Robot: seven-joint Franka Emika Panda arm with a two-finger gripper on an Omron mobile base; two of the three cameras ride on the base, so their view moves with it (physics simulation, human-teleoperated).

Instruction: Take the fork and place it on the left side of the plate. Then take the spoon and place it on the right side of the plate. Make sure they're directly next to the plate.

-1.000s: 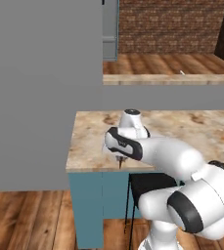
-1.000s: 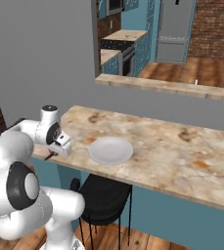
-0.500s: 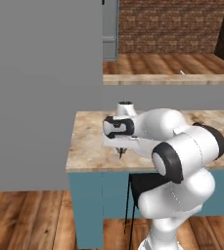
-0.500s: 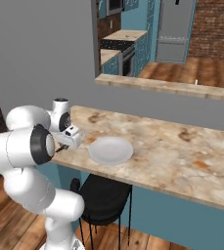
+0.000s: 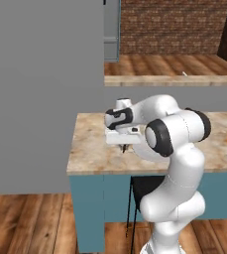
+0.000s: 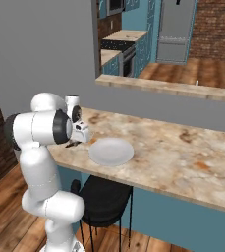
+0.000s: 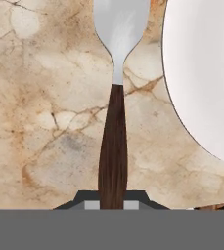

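Fork (image 7: pixel 114 122) tines cut off at hand view's top, plate (image 7: pixel 206 73) cropped at right, gripper (image 7: pixel 112 204) clamped on brown handle's end, fork over counter (image 7: pixel 40 97) just beside plate's edge

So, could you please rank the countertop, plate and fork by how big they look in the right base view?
1. Beige marbled stone countertop
2. Round light grey-white plate
3. Brown-handled, silver-headed fork, a dark sliver largely hidden by the arm, so its size is unsure.
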